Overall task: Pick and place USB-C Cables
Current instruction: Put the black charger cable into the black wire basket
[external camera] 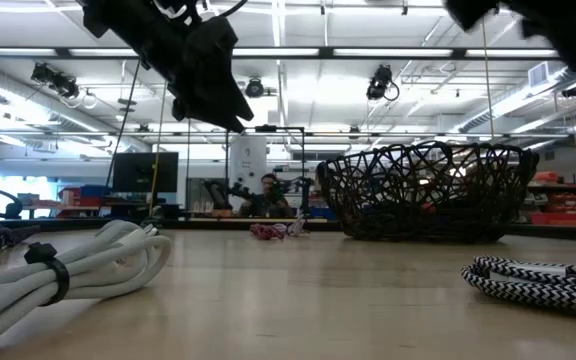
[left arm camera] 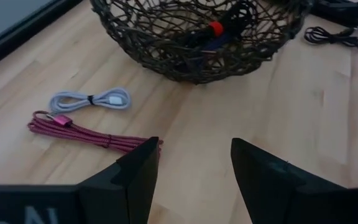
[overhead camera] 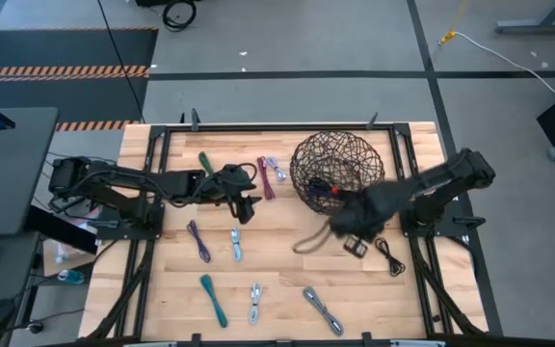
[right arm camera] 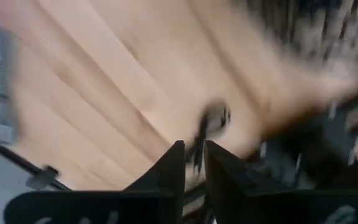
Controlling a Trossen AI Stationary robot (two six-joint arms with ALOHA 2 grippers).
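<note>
My left gripper (overhead camera: 249, 204) (left arm camera: 194, 155) hangs open above the table's middle, over bare wood beside the maroon cable (left arm camera: 86, 132) and a pale grey cable (left arm camera: 92, 99). My right gripper (overhead camera: 355, 231) (right arm camera: 193, 155) points down, blurred, in front of the wire basket (overhead camera: 337, 169). Its fingers stand only narrowly apart, with a looped brown cord held between them. A black cable (overhead camera: 388, 255) (right arm camera: 213, 118) lies on the table under it. Green (overhead camera: 205, 164), purple (overhead camera: 198, 241), white (overhead camera: 235, 244), teal (overhead camera: 213, 299), white (overhead camera: 254, 302) and grey (overhead camera: 323, 310) bundles lie flat on the wood.
The basket (left arm camera: 197, 37) holds dark cables, one with a red tie (left arm camera: 215, 28). In the low view a white bundle (external camera: 68, 265) and a braided grey one (external camera: 538, 280) lie close to the near edge. Bare wood lies between the two arms.
</note>
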